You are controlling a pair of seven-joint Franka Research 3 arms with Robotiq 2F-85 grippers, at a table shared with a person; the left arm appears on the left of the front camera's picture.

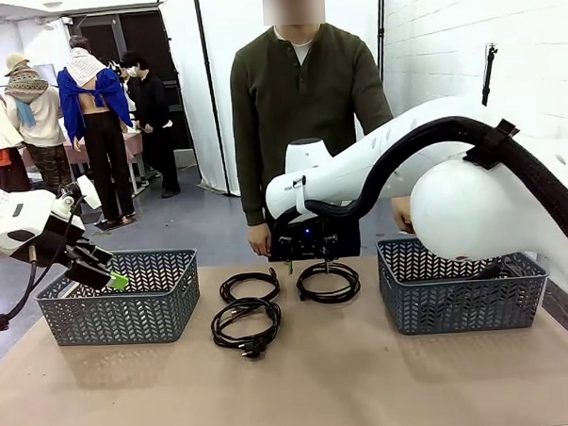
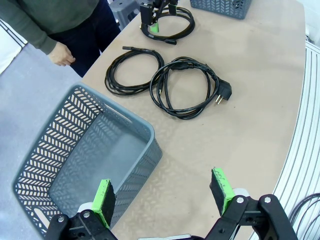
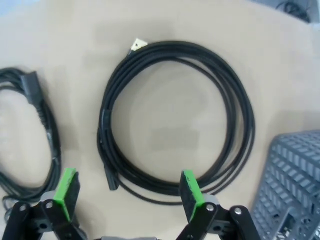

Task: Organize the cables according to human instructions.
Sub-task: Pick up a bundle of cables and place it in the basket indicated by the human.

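Table point(image 1: 367, 379): tan top; a person point(image 1: 303, 108) in a green shirt stands at its far side, one hand point(image 1: 259, 240) at the far edge.
Baskets: grey left basket point(image 1: 118, 305) at the table's left end, matching right basket point(image 1: 458, 304) at its right end.
Cables: three black coils lie flat on the table's middle. The far-left coil point(image 1: 249, 286) and far-right coil point(image 1: 328, 282) sit side by side. The near coil point(image 1: 245, 323) has its plug toward the table's near side.
Right fingers point(image 3: 190, 192): apart, pointing down at the table over the far-right coil, green pads either side of its nearest strands. Cannot tell whether they touch it.
Left fingers point(image 2: 104, 201): apart, holding nothing, raised above the table's left end over the left basket's rim.
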